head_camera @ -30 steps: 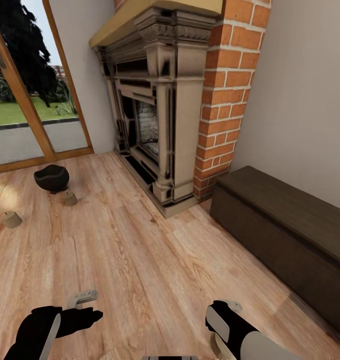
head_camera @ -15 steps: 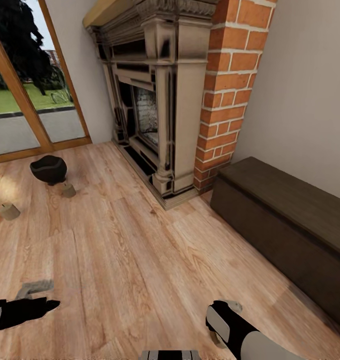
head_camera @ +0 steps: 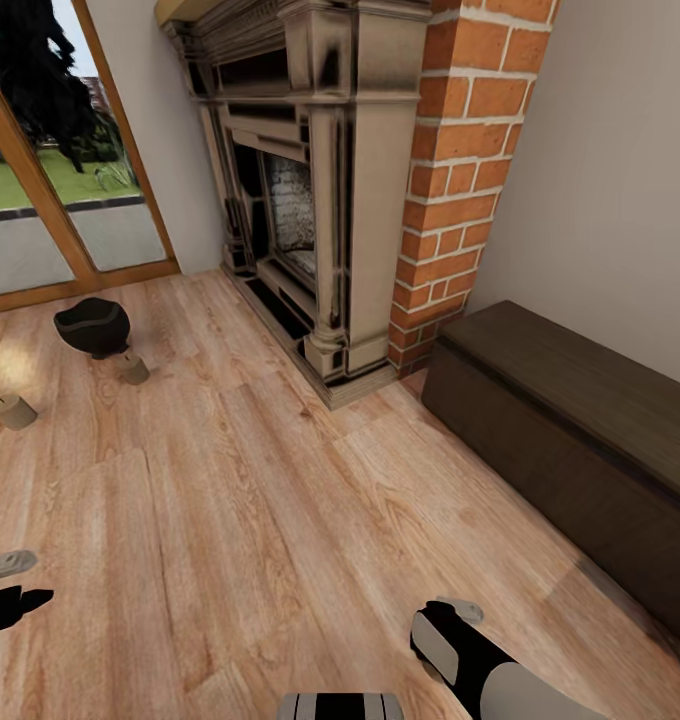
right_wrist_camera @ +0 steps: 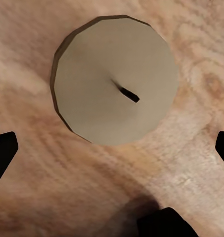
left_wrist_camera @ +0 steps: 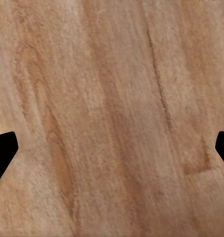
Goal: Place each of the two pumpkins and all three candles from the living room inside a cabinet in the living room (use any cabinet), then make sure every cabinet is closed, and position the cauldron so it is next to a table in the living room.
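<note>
The black cauldron (head_camera: 92,326) sits on the wooden floor near the glass door. Beside it stand two stubby candles, one close by (head_camera: 132,368) and one further out (head_camera: 13,411). A third off-white candle (right_wrist_camera: 114,79) with its wick shows from above in the right wrist view; my right gripper (right_wrist_camera: 112,148) hangs open over it, its fingertips wide apart. My left gripper (left_wrist_camera: 112,148) is open over bare floor and sits at the head view's left edge (head_camera: 5,598). The long dark brown cabinet (head_camera: 580,420) stands shut along the right wall. The pumpkins and the table are out of view.
A tall stone fireplace (head_camera: 320,200) with a red brick column (head_camera: 465,160) stands ahead, left of the cabinet. A wood-framed glass door (head_camera: 40,200) lies at the far left. Wooden floor (head_camera: 280,500) stretches between me and these.
My left arm has swung out to the left, nearly leaving the head view. The camera has come a little closer to the fireplace. The right arm stays put.
</note>
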You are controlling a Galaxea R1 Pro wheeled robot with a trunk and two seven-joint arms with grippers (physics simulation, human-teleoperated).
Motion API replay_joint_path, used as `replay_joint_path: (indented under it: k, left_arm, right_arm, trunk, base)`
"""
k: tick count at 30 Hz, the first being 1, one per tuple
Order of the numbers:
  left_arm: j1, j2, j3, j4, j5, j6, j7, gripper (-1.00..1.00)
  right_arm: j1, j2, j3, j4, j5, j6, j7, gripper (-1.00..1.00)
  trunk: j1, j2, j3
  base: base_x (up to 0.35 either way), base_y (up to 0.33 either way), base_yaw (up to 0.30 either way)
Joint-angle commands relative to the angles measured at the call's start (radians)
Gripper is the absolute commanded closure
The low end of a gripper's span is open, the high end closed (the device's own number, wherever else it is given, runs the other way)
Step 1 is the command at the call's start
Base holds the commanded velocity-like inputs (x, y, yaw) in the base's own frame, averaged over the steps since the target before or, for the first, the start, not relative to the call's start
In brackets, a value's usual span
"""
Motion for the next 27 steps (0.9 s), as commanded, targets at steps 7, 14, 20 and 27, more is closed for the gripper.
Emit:
replay_joint_path:
  k: [7, 14, 20, 27]
  left_arm:
    - [0.000, 0.000, 0.002, -0.001, 0.000, -0.001, 0.003, -1.00]
    - [0.000, 0.000, 0.002, -0.001, 0.001, -0.002, 0.002, -1.00]
    - [0.000, 0.000, 0.002, -0.001, 0.001, -0.002, 0.002, -1.00]
    - [0.000, 0.000, 0.003, -0.001, 0.001, -0.002, 0.002, -1.00]
  right_arm:
    - [0.000, -0.001, 0.000, 0.000, 0.000, -0.007, 0.001, -1.00]
    - [0.001, -0.004, 0.002, 0.001, 0.001, -0.024, 0.001, -1.00]
    - [0.001, -0.005, 0.004, 0.008, 0.002, -0.114, 0.001, -1.00]
    - [0.002, -0.006, 0.005, 0.011, 0.003, -0.163, 0.003, -1.00]
  trunk:
    - [0.000, 0.000, 0.000]
    - [0.000, 0.000, 0.000]
    - [0.000, 0.000, 0.000]
    - [0.000, 0.000, 0.000]
  base:
    - [0.011, 0.000, 0.000]
    - [0.086, 0.000, 0.000]
    - [0.008, 0.000, 0.000]
    - [0.061, -0.003, 0.000]
